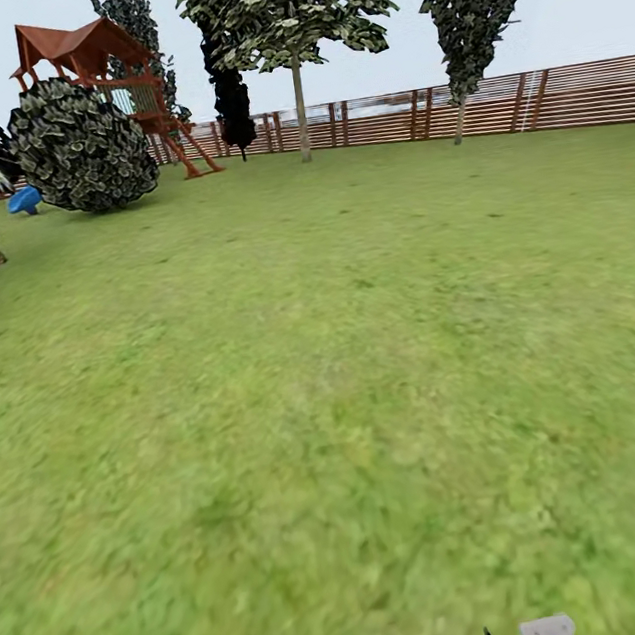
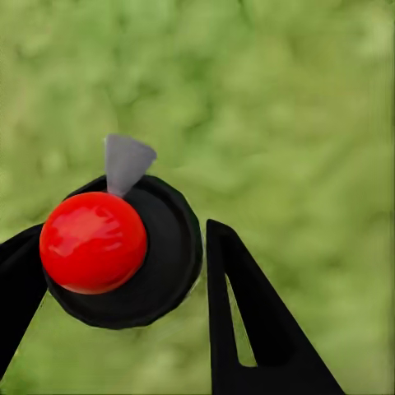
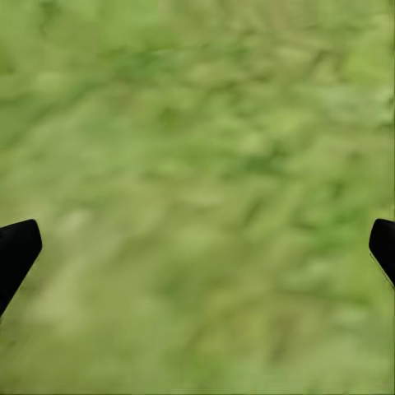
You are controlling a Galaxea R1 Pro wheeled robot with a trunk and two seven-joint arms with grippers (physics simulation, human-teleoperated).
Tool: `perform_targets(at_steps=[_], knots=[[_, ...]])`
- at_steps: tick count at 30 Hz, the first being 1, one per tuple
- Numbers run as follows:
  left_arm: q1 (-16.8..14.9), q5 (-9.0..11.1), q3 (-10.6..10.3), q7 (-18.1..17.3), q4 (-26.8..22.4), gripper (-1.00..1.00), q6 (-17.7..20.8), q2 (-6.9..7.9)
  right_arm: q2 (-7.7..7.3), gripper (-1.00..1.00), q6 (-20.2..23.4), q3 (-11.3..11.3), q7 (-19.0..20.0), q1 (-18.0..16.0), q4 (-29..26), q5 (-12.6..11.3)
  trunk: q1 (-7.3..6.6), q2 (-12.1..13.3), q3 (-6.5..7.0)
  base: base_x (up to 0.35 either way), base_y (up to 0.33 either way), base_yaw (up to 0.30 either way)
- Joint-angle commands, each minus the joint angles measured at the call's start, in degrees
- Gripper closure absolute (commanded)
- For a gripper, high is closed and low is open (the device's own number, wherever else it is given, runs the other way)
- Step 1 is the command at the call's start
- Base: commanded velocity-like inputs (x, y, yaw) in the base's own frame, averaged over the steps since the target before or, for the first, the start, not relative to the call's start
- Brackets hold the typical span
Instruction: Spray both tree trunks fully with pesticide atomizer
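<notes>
From the head, two trees (image 1: 300, 108) (image 1: 457, 106) stand by the fence (image 1: 569, 95) across the grass (image 1: 330, 407). At the left wrist, the left end effector (image 2: 115, 271) clasps the red-topped atomizer (image 2: 93, 242). At the right wrist, the right end effector (image 3: 197, 247) is spread wide, holding nothing.

A back garden: grass lawn (image 1: 330, 407), slatted fence (image 1: 529, 101), wooden playhouse (image 1: 95, 61), trees (image 1: 288, 19).

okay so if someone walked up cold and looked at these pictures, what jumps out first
Most striking is the glossy red ball on a black round cap with a small grey nozzle, sitting between the left gripper's fingers above the grass. In the head view, a red-roofed wooden playset stands far left by the slatted fence.
</notes>
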Motion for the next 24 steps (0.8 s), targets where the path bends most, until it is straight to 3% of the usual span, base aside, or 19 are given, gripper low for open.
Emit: perform_targets(at_steps=[1, 24], knots=[[0.0, 0.0, 0.4, -0.1, 0.2, 1.0, -0.2, 0.15, 0.0, -1.0, -0.1, 0.5, -0.1, 0.0, 0.0, -0.5, 0.02, 0.0, -0.05, 0.338, 0.0, 0.0], [0.8, 0.0, 0.4, -0.1, 0.3, 1.0, -0.2, 0.45, 0.0, -1.0, -0.1, 0.5, -0.1, 0.0, 0.0, -0.5, 0.02, 0.0, -0.05, 0.338, 0.0, 0.0]])
